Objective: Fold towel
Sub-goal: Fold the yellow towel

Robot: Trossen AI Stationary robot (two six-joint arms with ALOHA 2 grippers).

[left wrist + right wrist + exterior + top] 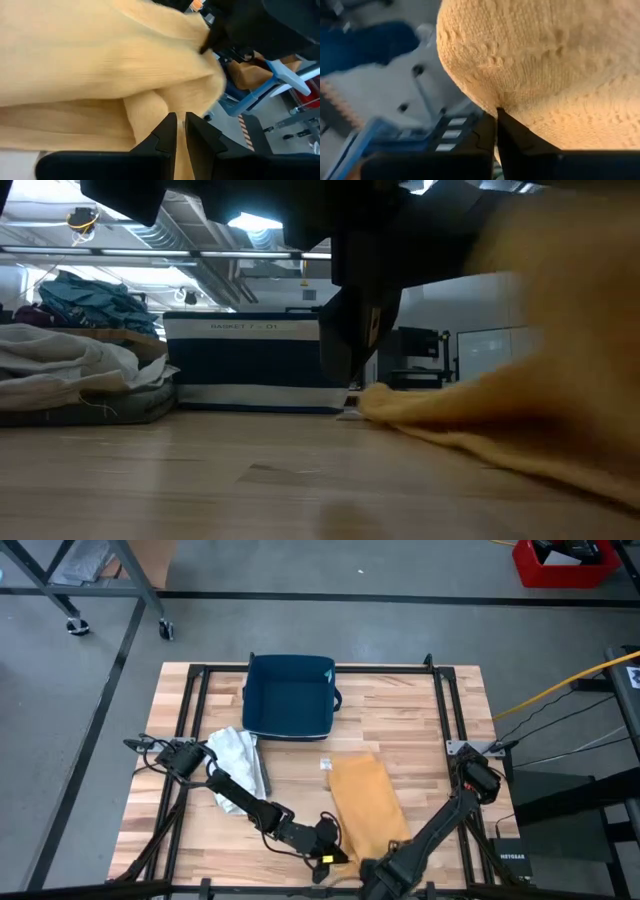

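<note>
Wooden table [400,730] holds a yellow towel [365,802]. Both grippers, left gripper [180,131] and right gripper [496,125], pinch its near edge.

Towel [366,808] before basket [289,698], right of cloth [238,755]

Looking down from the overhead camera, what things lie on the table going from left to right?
Crumpled white cloth → dark blue basket → yellow towel.
</note>
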